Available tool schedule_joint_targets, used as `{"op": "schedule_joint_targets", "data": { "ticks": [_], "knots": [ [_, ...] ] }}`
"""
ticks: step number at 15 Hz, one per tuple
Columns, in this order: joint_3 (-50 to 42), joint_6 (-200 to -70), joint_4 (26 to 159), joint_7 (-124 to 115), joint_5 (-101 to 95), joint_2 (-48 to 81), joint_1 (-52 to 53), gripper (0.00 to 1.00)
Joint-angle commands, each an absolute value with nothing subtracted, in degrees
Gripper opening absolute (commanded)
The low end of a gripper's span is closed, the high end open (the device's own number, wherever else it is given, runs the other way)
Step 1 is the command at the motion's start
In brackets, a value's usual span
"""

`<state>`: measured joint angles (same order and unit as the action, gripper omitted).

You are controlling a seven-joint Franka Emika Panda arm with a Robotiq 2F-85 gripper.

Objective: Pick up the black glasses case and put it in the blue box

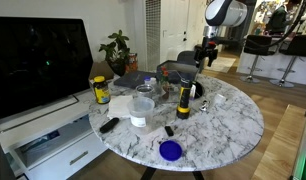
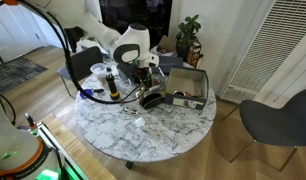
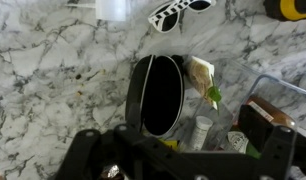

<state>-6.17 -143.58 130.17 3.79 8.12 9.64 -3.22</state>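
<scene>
The marble table [image 2: 143, 135] is crowded, so you have little room for error. The blue box [image 2: 186, 103] stands close by and already holds odds and ends. The black glasses case [image 3: 160, 95] lies flat on the marble just beside it, with a crumpled packet [image 3: 201, 72] against its side. Your claw [image 3: 183, 150] hangs spread wide above the case, gripping nothing. If you come down off-centre, a finger may snag the packet, or the smooth, rounded case may squirt out as the claw closes.

Round marble table [image 1: 233, 125], wood floor [image 1: 291, 150], potted plant [image 1: 118, 45], grey chair [image 2: 278, 120]
</scene>
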Motion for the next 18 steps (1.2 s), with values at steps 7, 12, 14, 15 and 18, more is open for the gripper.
{"op": "schedule_joint_targets", "data": {
  "ticks": [7,12,14,15,18],
  "knots": [
    [-4.7,-142.2,125.2,5.0,10.5,16.5,-5.5,1.0],
    [-4.4,-142.7,120.6,4.5,10.2,24.1,-7.5,1.0],
    [-4.2,-142.7,118.5,4.5,10.1,27.1,-8.4,1.0],
    [-4.0,-142.6,117.4,4.6,10.3,28.4,-8.9,1.0],
    [-3.0,-142.7,114.3,5.1,10.8,32.1,-10.4,1.0]
  ]
}}
